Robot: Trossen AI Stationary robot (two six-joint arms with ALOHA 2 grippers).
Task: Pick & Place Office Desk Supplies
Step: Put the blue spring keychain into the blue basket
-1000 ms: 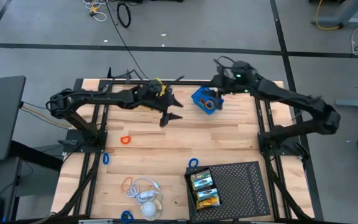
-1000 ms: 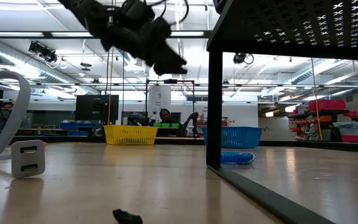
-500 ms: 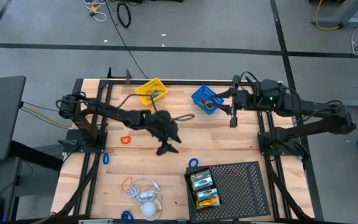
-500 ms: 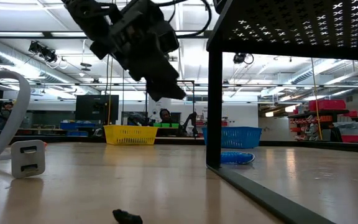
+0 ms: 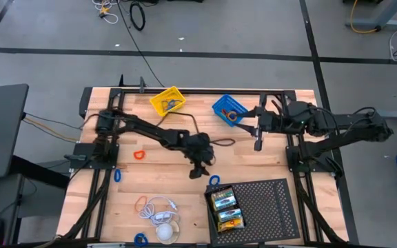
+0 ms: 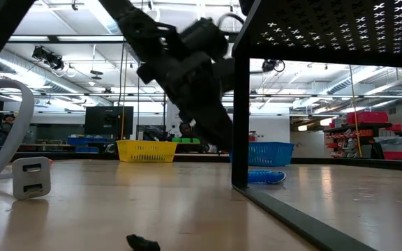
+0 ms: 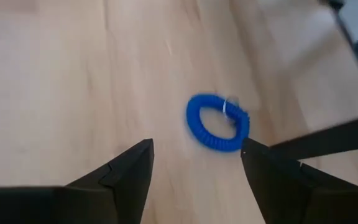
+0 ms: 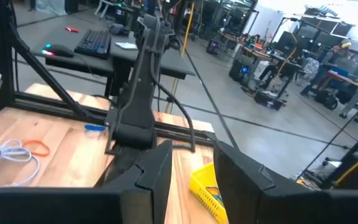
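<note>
A blue coiled loop lies flat on the wooden table, just past the far left corner of the black perforated tray. My left gripper hangs open over the wood, slanting down at the loop, its fingertips short of it. Two yellow-and-green crayon boxes lie in the tray. My right gripper is raised near the blue basket, open, with nothing between its fingers.
A yellow basket stands at the far edge beside the blue one. A red loop, a blue loop and an orange loop lie on the left. A white cable with charger lies at the near edge.
My left gripper has swung from beside the yellow basket toward the table's near right and down, tipping its fingers downward toward the blue loop by the tray. My right gripper has drawn back from over the blue basket toward the right edge and turned.
</note>
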